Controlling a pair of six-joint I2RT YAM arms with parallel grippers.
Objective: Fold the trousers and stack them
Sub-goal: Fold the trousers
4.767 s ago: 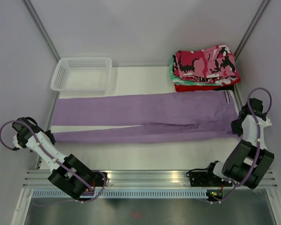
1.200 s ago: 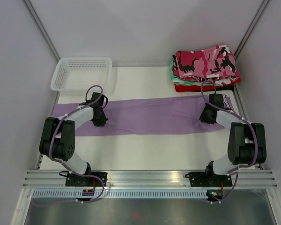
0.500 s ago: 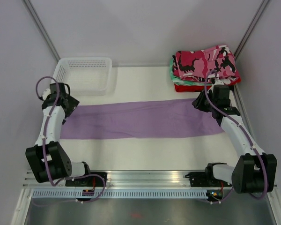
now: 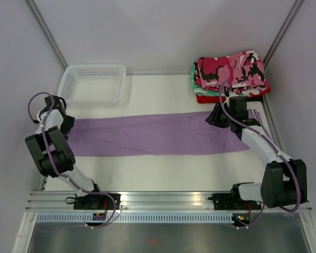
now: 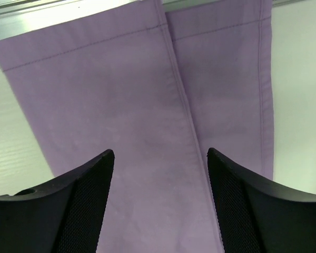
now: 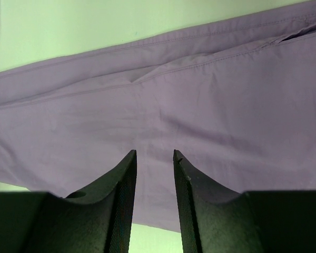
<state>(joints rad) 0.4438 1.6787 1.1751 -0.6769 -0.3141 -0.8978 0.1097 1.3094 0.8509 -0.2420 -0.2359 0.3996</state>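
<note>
1. the lilac trousers (image 4: 158,134) lie flat on the white table (image 4: 163,171), stretched in one long band from the left side to the right side, folded along their length so that one leg lies on the other.
2. in the left wrist view the two leg hems (image 5: 163,26) are at the top, one beside the other, and a seam runs down between them.
3. the left claw (image 4: 65,124) is at the left end of the band, over the hems. its fingers (image 5: 84,205) are spread wide and released, and nothing is between them; only the lilac cloth is seen below.
4. the right claw (image 4: 215,118) is over the right end of the band, near the waist part. its fingers (image 6: 124,200) stand a little apart with a narrow gap, and they grasp nothing; the cloth under them has some soft creases.
5. the camouflage trousers (image 4: 233,68), pink, white and black, are folded and lie on top of a pile in the far right corner of the table.
6. under them in the pile there is a green-and-white garment (image 4: 195,80), and at the bottom a red garment (image 4: 206,98).
7. a white basket (image 4: 92,83) with holes stands in the far left corner, just beyond the lilac band.
</note>
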